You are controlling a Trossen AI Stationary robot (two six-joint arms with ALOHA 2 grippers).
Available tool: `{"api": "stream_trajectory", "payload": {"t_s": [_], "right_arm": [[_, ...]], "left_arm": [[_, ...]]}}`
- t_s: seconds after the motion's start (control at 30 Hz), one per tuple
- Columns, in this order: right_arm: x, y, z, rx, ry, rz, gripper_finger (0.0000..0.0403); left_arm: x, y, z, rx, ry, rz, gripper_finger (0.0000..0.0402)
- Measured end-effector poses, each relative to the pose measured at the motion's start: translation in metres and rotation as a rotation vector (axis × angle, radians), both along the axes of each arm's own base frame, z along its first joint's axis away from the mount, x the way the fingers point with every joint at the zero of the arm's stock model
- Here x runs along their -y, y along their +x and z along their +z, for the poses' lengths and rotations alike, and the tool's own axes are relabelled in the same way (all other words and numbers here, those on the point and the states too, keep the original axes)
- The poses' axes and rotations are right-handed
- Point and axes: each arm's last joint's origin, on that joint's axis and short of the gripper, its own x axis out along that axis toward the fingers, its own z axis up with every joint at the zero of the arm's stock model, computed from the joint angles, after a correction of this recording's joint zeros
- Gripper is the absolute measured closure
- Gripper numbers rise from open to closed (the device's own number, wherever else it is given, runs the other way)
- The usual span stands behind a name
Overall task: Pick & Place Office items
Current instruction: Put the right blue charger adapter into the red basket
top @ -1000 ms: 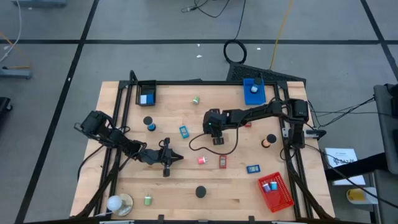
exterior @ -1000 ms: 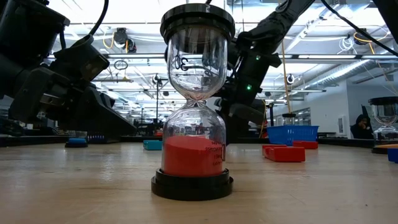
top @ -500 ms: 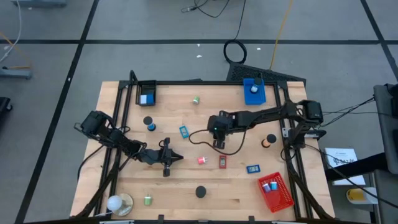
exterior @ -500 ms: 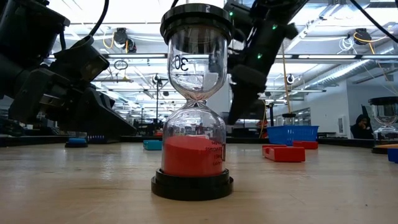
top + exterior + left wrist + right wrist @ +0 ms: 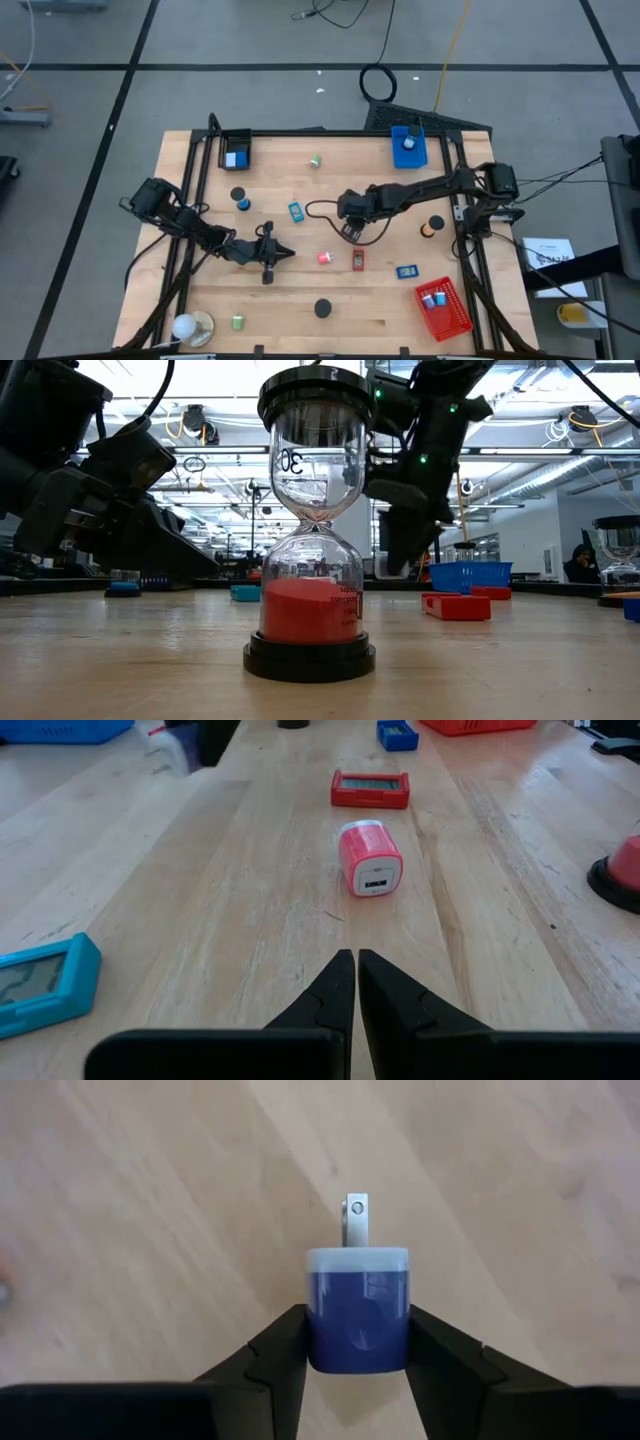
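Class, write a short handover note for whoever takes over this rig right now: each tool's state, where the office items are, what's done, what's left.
Right tool: shut on a blue charger plug, held above mid-table.
Left tool: shut, empty, low over the table facing the pink charger.
Done: items already lie in the red tray, blue tray and black tray.
Left: the held plug still needs placing; the pink charger, red flat item, teal flat item and others remain loose.

A blue plug adapter (image 5: 358,1320) with a pale cap and metal prongs is pinched in the right claw (image 5: 358,1342) above the surface (image 5: 150,1230). A pink adapter (image 5: 369,859) lies on its side near a flat red item (image 5: 370,788), with a teal one (image 5: 40,982) apart.
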Motion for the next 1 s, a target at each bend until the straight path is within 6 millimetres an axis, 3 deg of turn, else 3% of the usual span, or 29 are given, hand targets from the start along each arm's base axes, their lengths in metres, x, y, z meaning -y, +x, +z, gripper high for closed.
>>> {"api": "stream_trajectory", "payload": {"t_s": [0.4,0.63,1.0], "right_arm": [[-0.001,-0.016,-0.023,-0.058,0.017,-0.035,0.0257],[-0.001,-0.016,-0.022,-0.057,0.015,-0.028,0.0212],[0.0,-0.032,0.024,0.057,-0.006,-0.014,0.0145]], "left_arm": [[0.0,0.0,0.0,0.0,0.001,0.0,0.0376],[0.0,0.0,0.0,-0.001,0.001,0.0,0.0376],[0.0,0.0,-0.001,-0.006,0.0,0.001,0.0376]]}}
